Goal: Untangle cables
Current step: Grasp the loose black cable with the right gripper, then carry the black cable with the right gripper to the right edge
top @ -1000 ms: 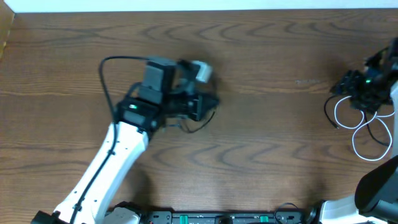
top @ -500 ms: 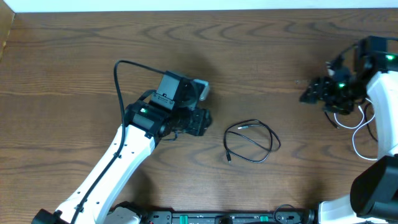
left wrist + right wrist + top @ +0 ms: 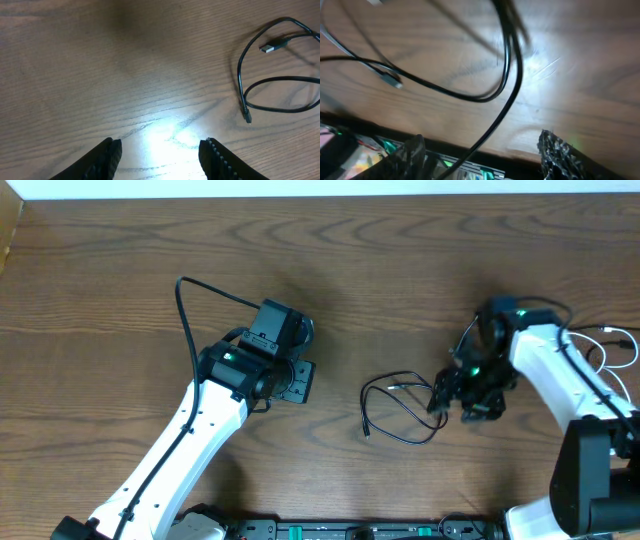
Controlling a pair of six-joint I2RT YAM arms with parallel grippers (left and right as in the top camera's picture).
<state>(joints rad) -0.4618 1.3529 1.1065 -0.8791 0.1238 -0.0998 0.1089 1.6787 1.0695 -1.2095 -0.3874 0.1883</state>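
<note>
Right tool [image 3: 447,396] is down at the right end of the black cable [image 3: 239,75], fingers spread wide, nothing pinched yet. From its wrist view a strand runs up between the two fingers, so a squeeze there should catch it, I'd say. The black cable lies mid-desk [image 3: 100,280] in a loose flat loop, stretched left to right, both plug ends toward the left. Left tool [image 3: 160,150] hangs wide and empty, well apart to the loop's left. The right arm is clearly nearer. The white cable [image 3: 612,330] sits far right, separate from the black one. Looks nearly sorted.
</note>
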